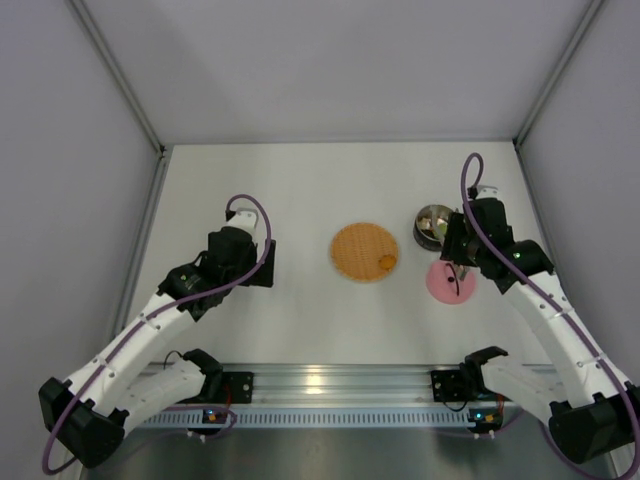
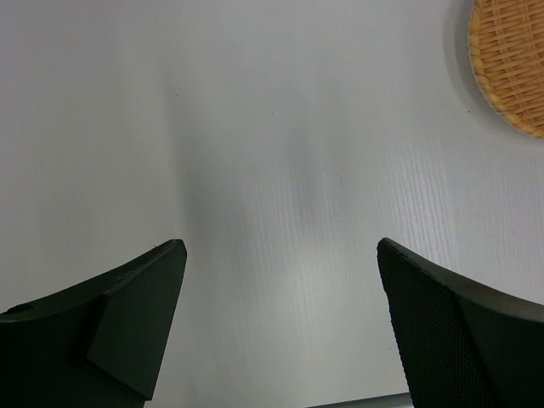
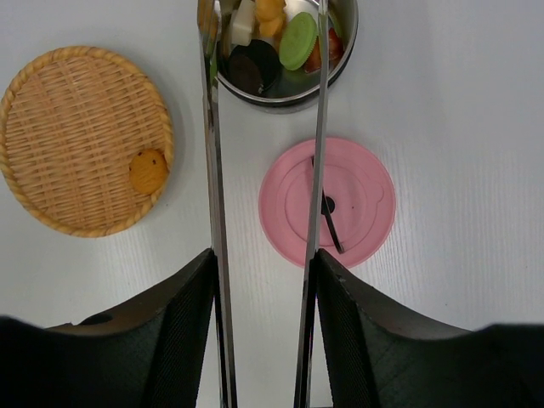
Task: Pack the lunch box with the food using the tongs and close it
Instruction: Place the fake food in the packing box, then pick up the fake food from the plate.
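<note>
A: Quick, biggest first. Why is the table (image 1: pixel 300 190) laid out like that?
B: The woven plate (image 3: pixel 68 127) sits mid-table as the pickup spot. The lunch box (image 3: pixel 280 95) is well to its right, and the pink lid (image 3: pixel 357 195) lies flat just beside it. I'd say that keeps the bowl mouth free for loading.

A: Claws?
B: The right gripper (image 3: pixel 263 263) is clamped on the tongs (image 3: pixel 320 127), fingers pressing the two arms from outside. The arms stand apart, tips over the bowl. The left gripper (image 2: pixel 280 246) has its fingers wide apart with nothing in them, hovering over bare table near the plate edge, probably keeping clear.

A: Food?
B: Mostly in the bowl: a green disc (image 3: pixel 297 40), a black piece (image 3: pixel 251 68), yellow bits. One orange-brown piece (image 3: pixel 148 171) is on the plate, so packing isn't finished.

A: Any labels?
B: No readable writing, just the lid's dark handle (image 3: pixel 330 223).
</note>
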`<state>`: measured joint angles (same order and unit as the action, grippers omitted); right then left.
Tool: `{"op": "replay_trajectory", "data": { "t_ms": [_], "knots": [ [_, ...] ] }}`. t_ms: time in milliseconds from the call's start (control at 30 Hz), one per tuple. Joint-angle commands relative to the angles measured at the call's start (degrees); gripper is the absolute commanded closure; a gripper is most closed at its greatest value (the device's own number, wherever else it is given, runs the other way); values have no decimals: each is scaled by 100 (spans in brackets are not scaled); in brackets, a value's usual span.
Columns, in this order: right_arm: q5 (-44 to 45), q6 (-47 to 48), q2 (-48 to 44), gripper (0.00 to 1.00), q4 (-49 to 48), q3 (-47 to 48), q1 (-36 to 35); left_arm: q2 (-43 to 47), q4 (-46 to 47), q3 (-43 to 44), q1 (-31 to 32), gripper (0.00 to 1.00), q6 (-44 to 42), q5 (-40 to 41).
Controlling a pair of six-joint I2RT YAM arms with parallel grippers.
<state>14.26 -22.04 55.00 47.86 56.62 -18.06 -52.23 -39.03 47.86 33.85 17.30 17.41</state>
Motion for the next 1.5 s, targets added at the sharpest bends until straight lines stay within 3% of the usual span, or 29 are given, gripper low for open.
{"op": "replay_trajectory", "data": {
  "t_ms": [0, 200, 300, 533, 733, 967, 1467],
  "knots": [
    [-29, 77, -25, 52, -75, 42, 110, 99, 185, -39, 26, 1, 1, -1],
    [-511, 60, -139, 55, -5, 86, 40, 107, 185, -39, 34, 1, -7, -1],
    [-486, -36, -165, 56, 101, 174, -319, 99, 193, -39, 26, 1, -7, 8],
    [85, -625, -43, 56, 215, 227, -1847, 90, 185, -31, 26, 1, 1, 34],
    [498, -1012, 107, 56, 233, -10, -2561, 90, 167, -31, 34, 1, 10, 34],
    [920, -1329, 98, 55, 400, -265, -2992, 90, 176, -31, 34, 1, 10, 34],
    [903, -1575, 107, 55, 303, -635, -3256, 73, 176, -31, 26, 1, 10, 43]
  ]
}}
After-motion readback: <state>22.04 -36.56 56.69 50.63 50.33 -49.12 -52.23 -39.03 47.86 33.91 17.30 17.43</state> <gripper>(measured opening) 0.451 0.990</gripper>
